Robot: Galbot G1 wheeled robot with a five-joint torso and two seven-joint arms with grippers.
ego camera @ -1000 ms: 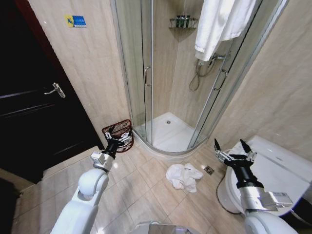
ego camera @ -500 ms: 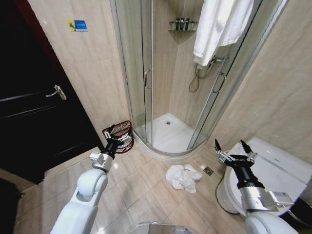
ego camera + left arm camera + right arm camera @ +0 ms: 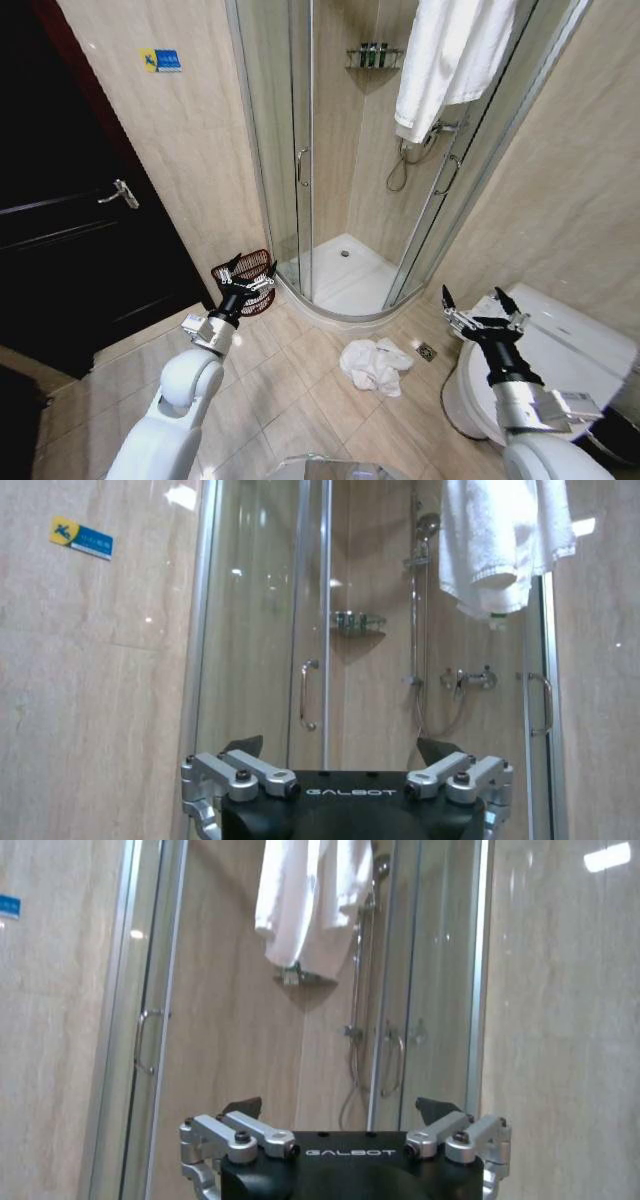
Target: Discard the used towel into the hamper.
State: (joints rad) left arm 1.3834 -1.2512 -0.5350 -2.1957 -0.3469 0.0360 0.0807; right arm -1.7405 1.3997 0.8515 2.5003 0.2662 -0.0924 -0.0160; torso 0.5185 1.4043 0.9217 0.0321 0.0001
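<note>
on the tiled floor just in front of the shower tray, the used towel (image 3: 377, 363) lies crumpled in a loose white heap, with nothing touching it. you are at the opening step: the pick-up has not begun. your left gripper (image 3: 247, 274) is held out low with its fingers spread and nothing between them, lined up in the head view with the hamper (image 3: 246, 279), which stands against the wall beside the shower door (image 3: 272, 140). your right gripper (image 3: 484, 307) is likewise released and empty, raised over the toilet (image 3: 575, 355) and well apart from the towel. the towel sits between your two arms, nearer the right one by my reading. the next move calls for you to bring one gripper down over the heap, fingers wide, and bite a thick fold rather than a thin edge. another white towel (image 3: 452, 55) hangs over the shower glass; leave it be.
</note>
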